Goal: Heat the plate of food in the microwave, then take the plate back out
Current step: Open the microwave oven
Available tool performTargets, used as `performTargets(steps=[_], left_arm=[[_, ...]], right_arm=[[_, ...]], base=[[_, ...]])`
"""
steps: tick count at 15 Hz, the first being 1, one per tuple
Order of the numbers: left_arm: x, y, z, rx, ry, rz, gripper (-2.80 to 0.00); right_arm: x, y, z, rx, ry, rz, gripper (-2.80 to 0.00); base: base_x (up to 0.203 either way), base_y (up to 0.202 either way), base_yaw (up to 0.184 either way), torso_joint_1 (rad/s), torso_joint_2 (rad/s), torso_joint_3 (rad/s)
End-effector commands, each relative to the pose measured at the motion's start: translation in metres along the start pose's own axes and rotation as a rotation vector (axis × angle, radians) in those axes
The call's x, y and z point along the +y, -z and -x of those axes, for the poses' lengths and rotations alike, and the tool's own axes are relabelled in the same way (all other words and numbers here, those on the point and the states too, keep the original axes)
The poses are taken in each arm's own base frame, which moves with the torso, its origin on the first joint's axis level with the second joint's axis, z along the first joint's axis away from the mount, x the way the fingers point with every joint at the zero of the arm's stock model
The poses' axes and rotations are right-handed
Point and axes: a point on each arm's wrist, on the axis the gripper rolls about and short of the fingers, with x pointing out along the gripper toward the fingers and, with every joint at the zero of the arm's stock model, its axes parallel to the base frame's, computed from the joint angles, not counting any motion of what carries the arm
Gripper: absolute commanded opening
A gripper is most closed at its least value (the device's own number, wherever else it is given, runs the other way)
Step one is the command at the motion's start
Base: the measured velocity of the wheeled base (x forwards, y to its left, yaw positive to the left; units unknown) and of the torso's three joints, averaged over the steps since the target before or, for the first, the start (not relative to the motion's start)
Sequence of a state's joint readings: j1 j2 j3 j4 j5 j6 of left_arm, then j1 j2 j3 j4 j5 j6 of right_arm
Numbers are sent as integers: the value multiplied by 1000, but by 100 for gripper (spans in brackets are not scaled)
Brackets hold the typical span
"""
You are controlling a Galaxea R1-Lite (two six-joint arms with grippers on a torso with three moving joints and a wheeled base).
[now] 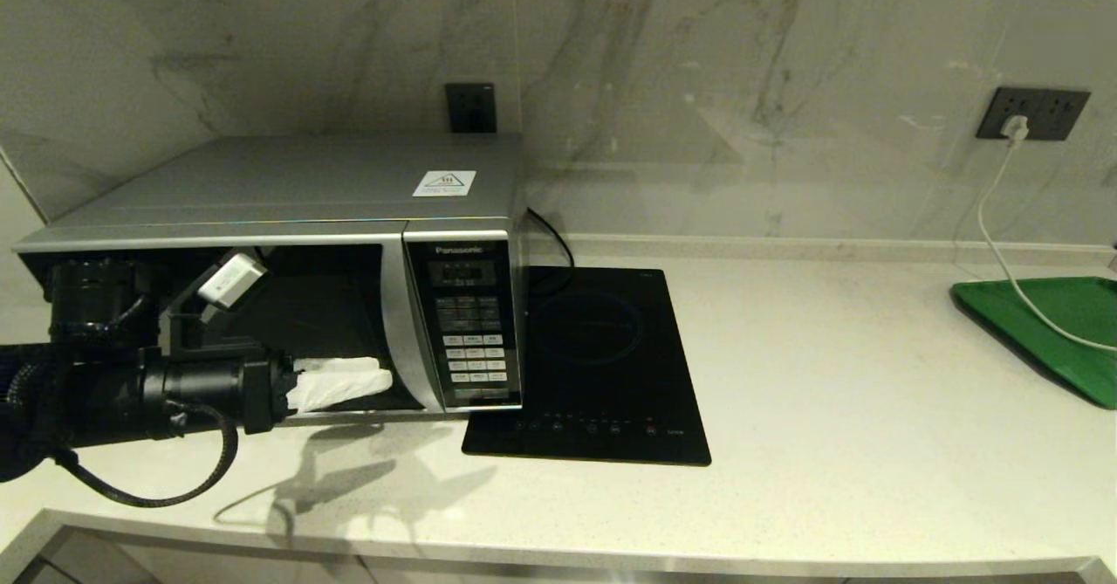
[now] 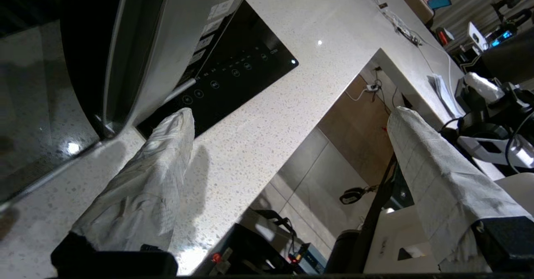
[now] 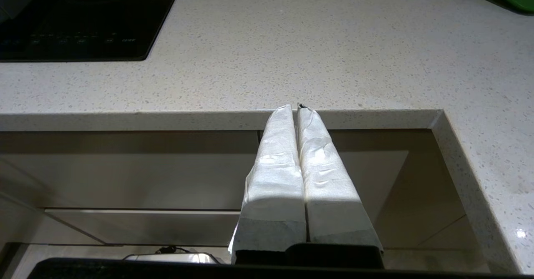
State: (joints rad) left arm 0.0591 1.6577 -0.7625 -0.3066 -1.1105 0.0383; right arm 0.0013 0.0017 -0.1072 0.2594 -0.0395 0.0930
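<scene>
The silver-grey microwave (image 1: 262, 187) stands at the counter's left, its dark glass door facing me and mirroring the worktop. Low in front of that door, near its keypad-side corner, my left gripper (image 1: 384, 377) is open. In the left wrist view the left gripper (image 2: 292, 112) spreads its white-wrapped fingers (image 2: 167, 154) wide: one lies beside the microwave (image 2: 200, 33), the other hangs past the counter edge, nothing between them. The right gripper (image 3: 297, 107) is shut and empty, below the counter's front edge. The plate of food is out of view.
A flat black induction hob (image 1: 602, 357) lies right of the microwave. At the far right a green tray (image 1: 1056, 322) has a white cable (image 1: 995, 226) running over it from a wall socket. Bare counter (image 1: 829, 392) lies between hob and tray.
</scene>
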Motion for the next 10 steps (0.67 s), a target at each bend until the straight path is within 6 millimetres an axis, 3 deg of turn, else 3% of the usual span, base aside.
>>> performTargets(steps=[1, 10], left_arm=[[7, 0, -3, 1, 6, -8, 0], [16, -8, -9, -8, 31, -30, 0]], right_arm=[[0, 0, 0, 1, 0, 0, -280], [0, 0, 0, 1, 0, 0, -280]], base=[[0, 0, 0, 0, 0, 0], [0, 0, 0, 0, 0, 0]])
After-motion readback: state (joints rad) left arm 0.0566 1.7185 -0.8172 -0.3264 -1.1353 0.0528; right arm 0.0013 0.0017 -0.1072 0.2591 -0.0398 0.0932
